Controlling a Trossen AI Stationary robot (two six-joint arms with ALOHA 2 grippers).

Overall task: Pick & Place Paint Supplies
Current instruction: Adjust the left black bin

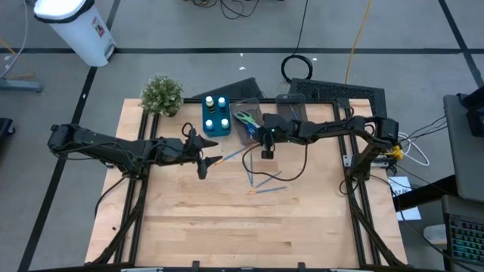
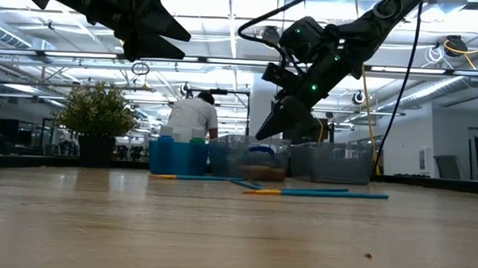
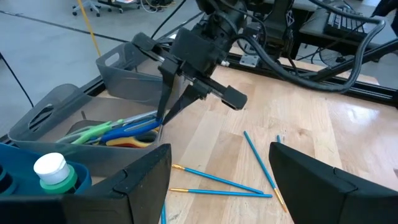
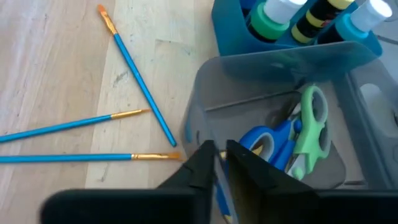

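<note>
A grey bin (image 4: 267, 62) holds scissors with green (image 4: 309, 121), blue (image 4: 264, 142) and yellow (image 3: 124, 142) handles. Beside it, a blue bin (image 1: 217, 127) holds capped bottles (image 1: 215, 106). Several thin blue brushes (image 1: 265, 181) lie flat on the table. My right gripper (image 4: 221, 155) points down into the grey bin, its fingers shut at the bin's near rim. My left gripper (image 3: 221, 155) hangs open above the table, left of the bins, with nothing between its fingers. My right gripper comes slanting down from the table's right side into the grey bin. Its fingertips (image 3: 160, 121) meet at the rim of the bin, and a thin blue strip (image 4: 218, 186) shows between the fingers. The scissors lie in the bin.
A second grey bin (image 3: 124, 74) stands just beyond the first. A potted plant (image 1: 161, 94) sits at the table's far left corner. One brush (image 1: 227, 156) lies just right of my left gripper. A person in white (image 2: 193, 116) is in the room behind.
</note>
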